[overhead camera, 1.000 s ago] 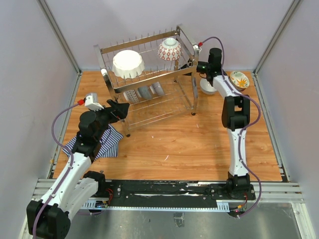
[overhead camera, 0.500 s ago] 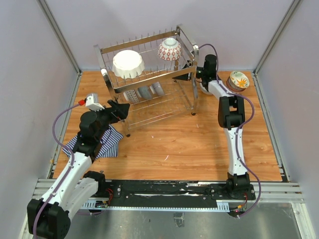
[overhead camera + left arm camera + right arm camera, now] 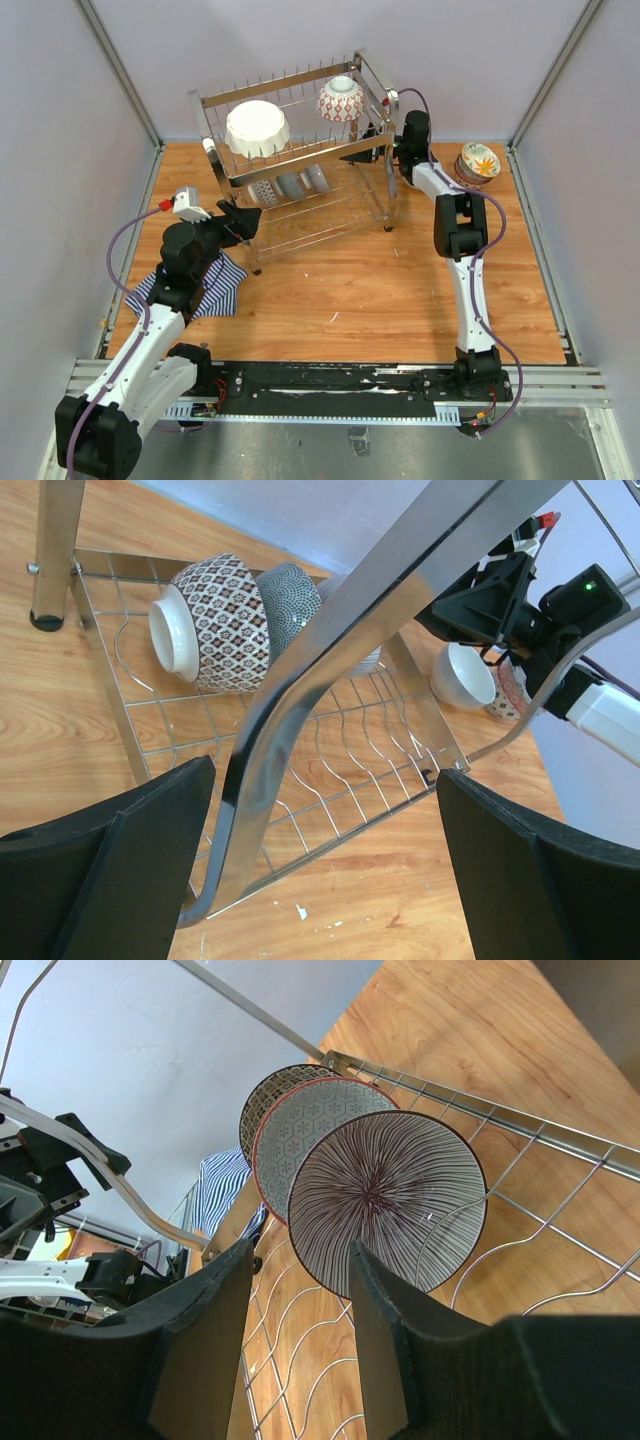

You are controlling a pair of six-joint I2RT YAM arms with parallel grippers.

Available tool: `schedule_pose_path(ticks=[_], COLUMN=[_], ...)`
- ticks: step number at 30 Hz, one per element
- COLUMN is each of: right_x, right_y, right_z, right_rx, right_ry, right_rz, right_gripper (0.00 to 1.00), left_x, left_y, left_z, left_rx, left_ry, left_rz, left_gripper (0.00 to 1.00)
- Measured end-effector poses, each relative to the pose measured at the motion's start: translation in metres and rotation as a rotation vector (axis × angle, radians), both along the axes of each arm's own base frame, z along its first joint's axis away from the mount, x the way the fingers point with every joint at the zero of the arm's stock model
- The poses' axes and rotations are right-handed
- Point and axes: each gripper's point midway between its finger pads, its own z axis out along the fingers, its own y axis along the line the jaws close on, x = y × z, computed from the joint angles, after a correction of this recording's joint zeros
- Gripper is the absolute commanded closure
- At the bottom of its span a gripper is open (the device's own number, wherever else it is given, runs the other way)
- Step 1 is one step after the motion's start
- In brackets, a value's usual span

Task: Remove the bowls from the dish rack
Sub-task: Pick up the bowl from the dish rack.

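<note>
The top external view looks down from high behind the near edge, far enough back to hold the whole surface (image 3: 400, 290) and dish rack (image 3: 300, 164); the left wrist view sits low and close at the rack's left end, facing right along the lower tier; the right wrist view faces back from the right end, closer still; all three share the lower tier's bowls (image 3: 290, 186).
</note>
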Motion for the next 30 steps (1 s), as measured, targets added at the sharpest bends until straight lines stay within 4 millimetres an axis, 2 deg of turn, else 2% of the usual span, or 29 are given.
schedule_pose_path(ticks=[11,30], right_x=[-0.008,-0.012], right_y=[0.013,0.018], right_z=[0.001,0.001], right_rx=[0.001,0.004], right_ry=[-0.006,-0.017], right_rz=[0.033,0.052], right_gripper=[0.56,0.56], left_x=[0.002,0.004], left_y=[-0.001,-0.001], left_z=[-0.004,-0.009], left_rx=[0.003,0.005], left_ry=[0.011,0.025], left_rz=[0.0,0.0], left_gripper=[0.02,0.02])
